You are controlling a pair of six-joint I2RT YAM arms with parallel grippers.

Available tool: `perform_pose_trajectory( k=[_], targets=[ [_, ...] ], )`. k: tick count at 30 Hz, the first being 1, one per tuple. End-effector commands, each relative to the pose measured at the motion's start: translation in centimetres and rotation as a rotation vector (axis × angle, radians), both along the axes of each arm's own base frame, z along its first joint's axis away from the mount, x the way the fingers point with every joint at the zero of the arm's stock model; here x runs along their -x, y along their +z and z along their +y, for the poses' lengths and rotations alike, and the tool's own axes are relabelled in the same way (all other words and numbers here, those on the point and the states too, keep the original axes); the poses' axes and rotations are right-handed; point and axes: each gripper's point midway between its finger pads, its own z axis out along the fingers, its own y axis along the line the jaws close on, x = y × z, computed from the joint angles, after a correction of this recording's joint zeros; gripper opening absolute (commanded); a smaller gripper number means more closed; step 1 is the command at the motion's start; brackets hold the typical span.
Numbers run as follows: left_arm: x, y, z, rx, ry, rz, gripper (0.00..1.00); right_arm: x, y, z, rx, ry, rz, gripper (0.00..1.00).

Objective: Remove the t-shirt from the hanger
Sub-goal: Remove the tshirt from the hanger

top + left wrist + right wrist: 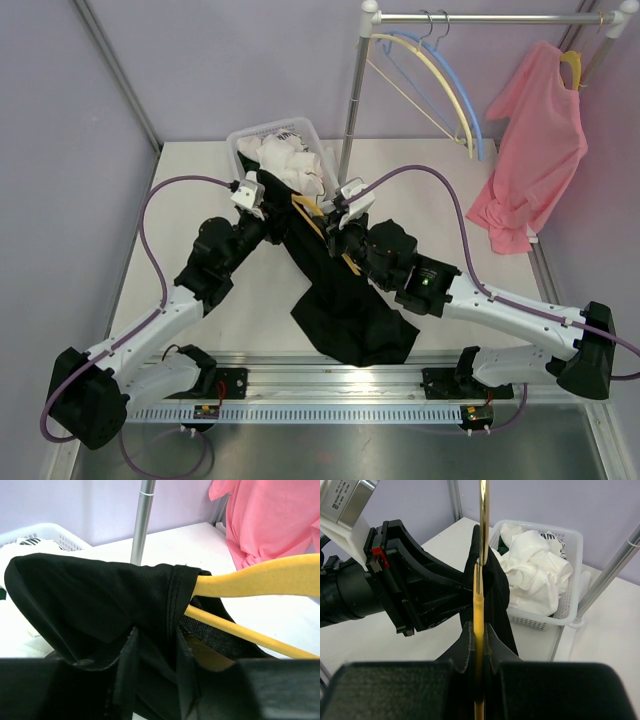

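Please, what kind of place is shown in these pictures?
Probably a lab test cell set up for laundry work: two robot arms bolted to a table, a clothes rail with a pink shirt, and a basket of white clothes.

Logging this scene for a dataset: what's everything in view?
black fabric t-shirt: one, black, table centre
yellow plastic hanger: one, yellow, inside that t-shirt
white plastic basket: one, white, table's far side, holding white clothes
metal clothes rack: one, silver, far right
empty curved hangers: two, cream and blue, on the rack
pink fabric shirt: one, pink, rack's right end
left pincer: black, closing on the t-shirt
right pincer: black, shut on the hanger
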Motion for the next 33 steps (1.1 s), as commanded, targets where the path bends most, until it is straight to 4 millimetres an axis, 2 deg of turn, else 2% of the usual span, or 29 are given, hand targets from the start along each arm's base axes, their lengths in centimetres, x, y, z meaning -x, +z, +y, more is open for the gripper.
perform_pose_trajectory(
  k=[1, 5, 10, 16, 20, 33],
  targets=[
    [-0.4, 3.6, 0.4, 0.032, 0.034, -0.087, 0.29, -0.3, 4.4, -0.2, -0.093, -0.038, -0.074, 0.00],
    [-0.2, 4.2, 1.0, 0.019, 0.053, -0.104, 0.00, -0.8, 4.2, -0.4, -0.075, -0.072, -0.064, 0.00],
    [0.6, 5.0, 1.5, -0.013, 0.049, -0.125, 0.00, -1.2, 3.8, -0.7, -0.052, -0.106, -0.047, 0.00],
    [1.5, 5.5, 0.6, -0.083, 0.015, -0.151, 0.00, -0.9, 2.4, -0.5, 0.008, -0.099, 0.047, 0.00],
    [2.6, 5.5, -0.9, -0.130, -0.033, -0.166, 0.00, -0.4, 1.7, -0.6, 0.050, -0.095, 0.112, 0.00],
    [4.1, 6.0, -1.4, -0.224, 0.010, -0.223, 0.00, 0.4, -0.2, -1.7, 0.110, -0.107, 0.207, 0.00]
  ],
)
